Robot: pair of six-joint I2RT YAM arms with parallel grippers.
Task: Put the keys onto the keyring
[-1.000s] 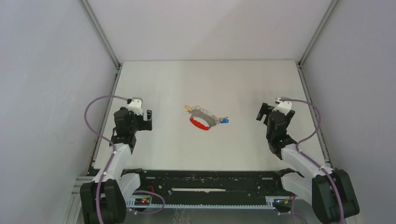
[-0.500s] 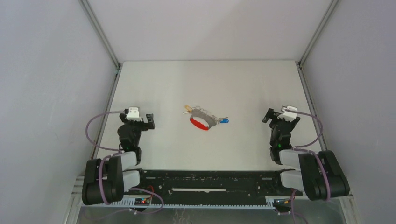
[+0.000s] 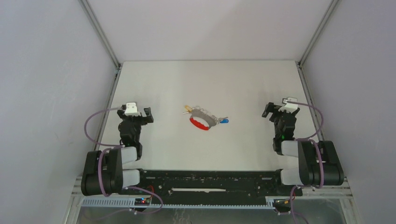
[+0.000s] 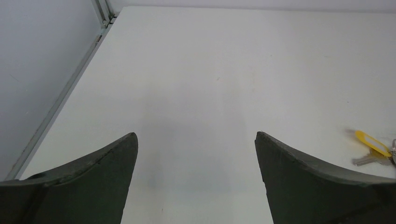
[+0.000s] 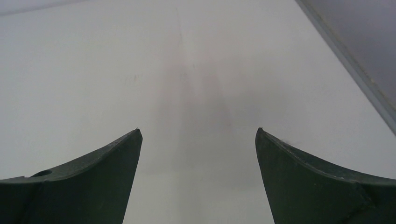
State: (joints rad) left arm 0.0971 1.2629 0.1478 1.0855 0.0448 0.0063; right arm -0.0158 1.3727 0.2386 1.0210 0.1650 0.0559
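White laminate covers the table point(image 3: 210, 79). In the top external view a grey metal curved keyring with a red arc-shaped band point(image 3: 203, 119) lies near the table's middle. A tiny key with an oblong yellow plastic tag point(image 3: 187, 108) is at its left end and a tiny key with an oblong blue plastic tag point(image 3: 225, 121) at its right end; whether either is clipped on is too small to tell. The left end effector point(image 3: 148, 116) and right end effector point(image 3: 265, 111) sit well apart from the keyring, one on each side, both arms folded close to their bases. This looks like a parked pose that leaves the work uncovered. In the left wrist view the dark fingers point(image 4: 93, 177) are spread wide over bare table and pinch nothing, and the yellow-tagged key point(image 4: 372, 144) shows at the right edge. In the right wrist view the fingers point(image 5: 322, 177) are likewise spread and empty, with only table and a grey enclosure rail point(image 5: 355, 70) ahead. No brand, label or writing is readable anywhere.
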